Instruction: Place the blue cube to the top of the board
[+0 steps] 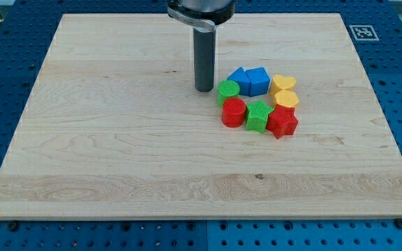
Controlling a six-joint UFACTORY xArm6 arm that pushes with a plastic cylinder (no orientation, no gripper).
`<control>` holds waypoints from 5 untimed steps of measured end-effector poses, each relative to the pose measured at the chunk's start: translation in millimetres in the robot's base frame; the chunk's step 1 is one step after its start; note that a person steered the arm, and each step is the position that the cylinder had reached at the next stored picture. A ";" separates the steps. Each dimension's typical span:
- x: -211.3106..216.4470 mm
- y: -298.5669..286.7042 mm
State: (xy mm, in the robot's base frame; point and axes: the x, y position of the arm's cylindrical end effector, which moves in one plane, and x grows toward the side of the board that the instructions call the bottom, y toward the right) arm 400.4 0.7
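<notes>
The blue cube (258,81) sits right of the board's middle, in a tight cluster of blocks. A second blue block (238,76), of unclear shape, touches its left side. My tip (204,89) rests on the wooden board (117,139), just left of the cluster, close to the green cylinder (228,90) and the left blue block. I cannot tell if it touches them. The rod rises straight to a wider mount at the view's top edge.
The cluster also holds a red cylinder (234,112), a green star-like block (257,115), a red star-like block (282,122), and two yellow blocks (283,84) (285,99) at the right. A marker tag (361,32) lies off the board's top right corner.
</notes>
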 end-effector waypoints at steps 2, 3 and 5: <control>12.4 28.0; 12.9 41.0; 14.8 76.7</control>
State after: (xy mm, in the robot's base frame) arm 415.2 77.5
